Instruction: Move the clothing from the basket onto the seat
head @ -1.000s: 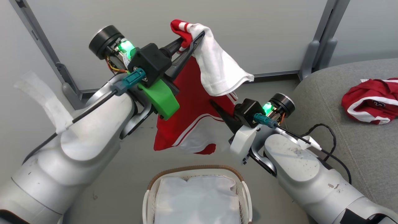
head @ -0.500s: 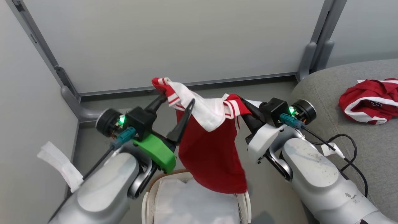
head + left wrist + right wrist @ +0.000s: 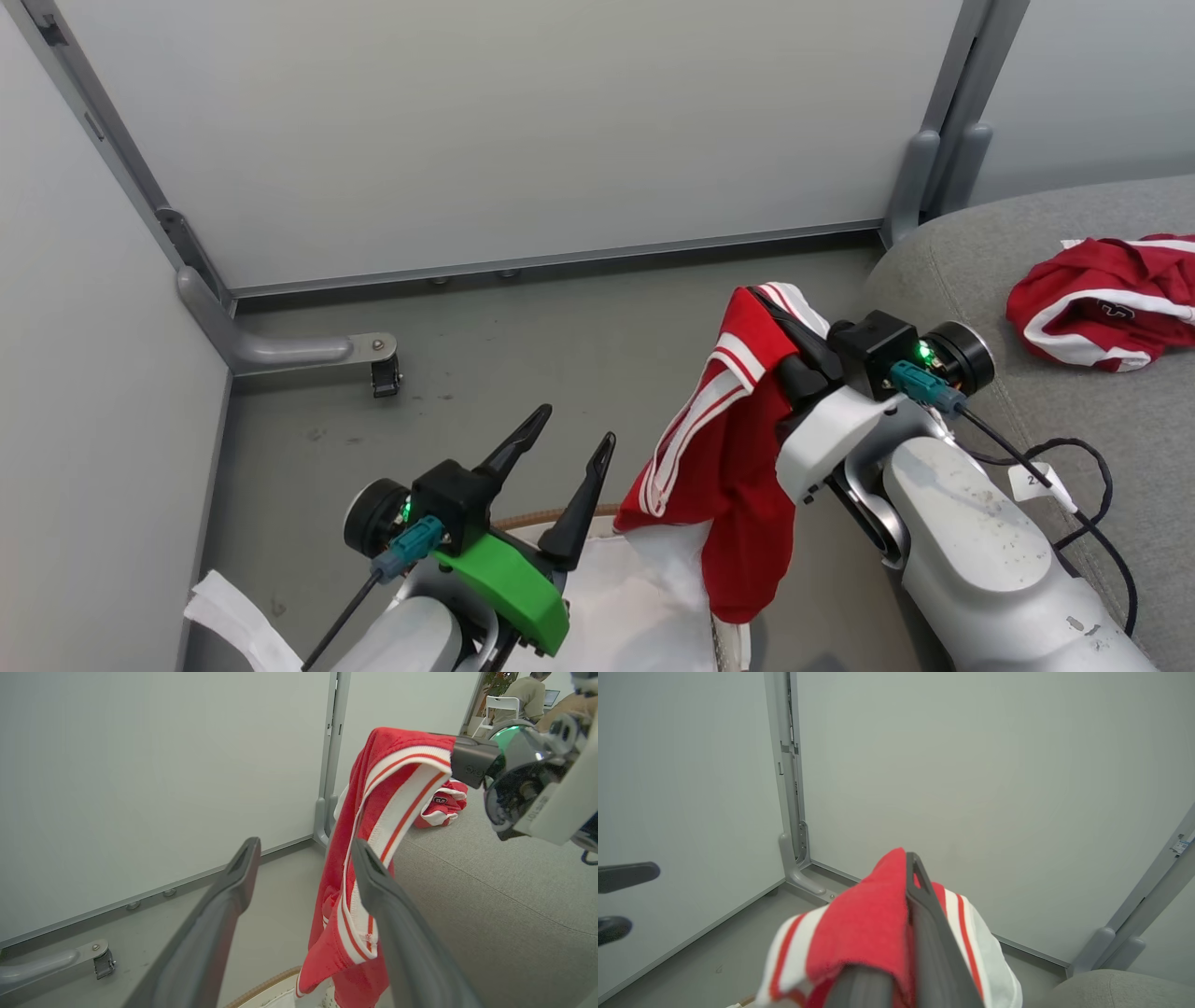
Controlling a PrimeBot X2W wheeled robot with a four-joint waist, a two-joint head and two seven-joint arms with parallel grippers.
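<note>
- Above the basket (image 3: 523, 516) — right gripper (image 3: 761, 299) clamped on red clothing (image 3: 728, 448), tail hanging low.
- Left gripper (image 3: 574, 425) left of basket centre: jaws wide, empty.
- Advice — raise tail clear first, then swing to seat (image 3: 1148, 420), right of basket.

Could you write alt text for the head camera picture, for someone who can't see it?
The robot's right gripper, shut, holds a red garment with white stripes that hangs over a basket. The left gripper stands open and empty beside it. A second garment, also red, lies on the grey seat at right.
</note>
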